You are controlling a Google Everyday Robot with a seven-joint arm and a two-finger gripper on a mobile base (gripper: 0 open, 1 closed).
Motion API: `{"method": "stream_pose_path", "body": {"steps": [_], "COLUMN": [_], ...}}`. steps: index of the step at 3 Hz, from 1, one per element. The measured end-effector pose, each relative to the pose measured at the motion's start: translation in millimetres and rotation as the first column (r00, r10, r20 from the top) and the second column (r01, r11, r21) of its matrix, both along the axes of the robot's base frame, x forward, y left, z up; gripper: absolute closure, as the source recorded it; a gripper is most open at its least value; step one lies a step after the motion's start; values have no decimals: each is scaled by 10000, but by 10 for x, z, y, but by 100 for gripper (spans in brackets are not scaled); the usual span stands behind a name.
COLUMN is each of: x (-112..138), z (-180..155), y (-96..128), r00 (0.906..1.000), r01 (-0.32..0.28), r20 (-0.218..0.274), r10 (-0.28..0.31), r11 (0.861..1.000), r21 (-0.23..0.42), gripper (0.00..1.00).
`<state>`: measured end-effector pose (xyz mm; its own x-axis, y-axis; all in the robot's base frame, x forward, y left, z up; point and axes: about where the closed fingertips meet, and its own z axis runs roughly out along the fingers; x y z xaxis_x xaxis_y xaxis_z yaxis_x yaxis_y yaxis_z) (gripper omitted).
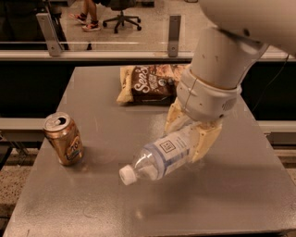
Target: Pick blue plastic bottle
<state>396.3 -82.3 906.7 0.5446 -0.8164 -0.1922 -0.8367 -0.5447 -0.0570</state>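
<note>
The gripper (184, 142) hangs under the thick white arm (222, 69), right of the table's (240, 185) middle. It is closed on the bottle (159, 155), with one cream finger (206, 139) on the near side of the bottle's base end and the other on the far side.

The bottle lies nearly level between the jaws and runs out from the gripper toward the lower left. Its white cap (127, 175) is the point farthest from the gripper and dips a little. The pale label (173, 146), with its small dark square, sits just outside the fingers. The bottle seems to be off the tabletop, with a faint shadow below it, though the angle does not make this certain.

The can (64, 139) stands upright far to the gripper's left, well apart from the bottle, near the table's left edge. The bag (150, 83) lies flat behind the gripper and slightly to its left, and the arm partly covers its right end. Beyond the table's far edge, up and left of the gripper, a chair (120, 14) stands on the floor.
</note>
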Motion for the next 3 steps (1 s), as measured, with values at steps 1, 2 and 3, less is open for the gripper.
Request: {"method": "stream_pose_path", "body": {"steps": [1,2,3], "x": [16,31,102], "z": [404,667,704], "y": [-36,-3,54], "r00": [9994,9988,9972], "r01": [349,455,480], "r20": [-4,130,469], "r10": [-350,-482,-574], "r11": [9949,9860,9824], "r21": [948,1606,1803], "gripper": [100,100,100]}}
